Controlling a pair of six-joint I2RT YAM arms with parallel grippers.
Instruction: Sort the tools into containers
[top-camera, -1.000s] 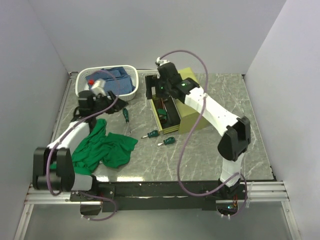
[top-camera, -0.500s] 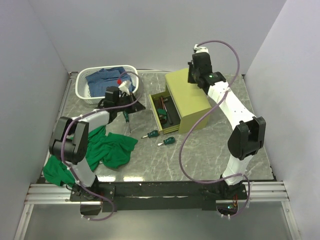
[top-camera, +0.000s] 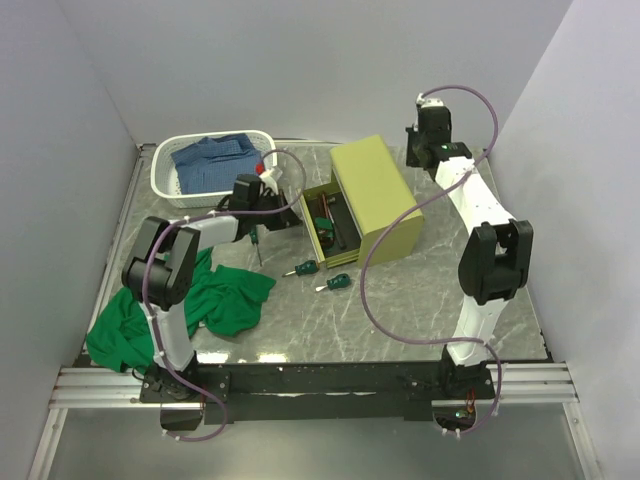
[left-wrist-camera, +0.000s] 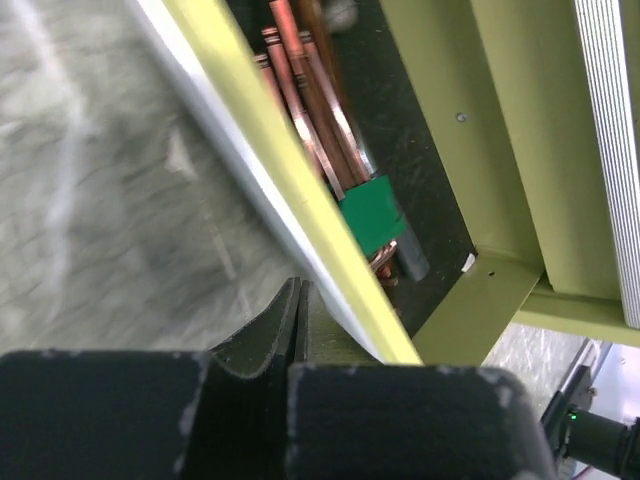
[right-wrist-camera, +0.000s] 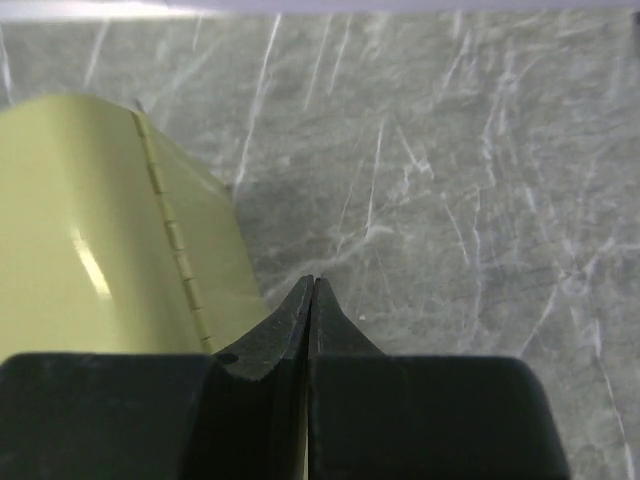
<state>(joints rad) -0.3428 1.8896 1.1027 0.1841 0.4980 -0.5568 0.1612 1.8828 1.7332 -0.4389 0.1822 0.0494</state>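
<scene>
Hex-key set (left-wrist-camera: 372, 213) lay inside tool chest (top-camera: 375, 190); three screwdrivers (top-camera: 303, 268) lay unsorted on counter (top-camera: 400, 300). Left tool (left-wrist-camera: 299, 287), right tool (right-wrist-camera: 313, 283) pressed together, empty.

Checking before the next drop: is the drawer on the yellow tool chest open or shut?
Open. The drawer is pulled well out of the tool chest, and tools lie visible inside it.
</scene>
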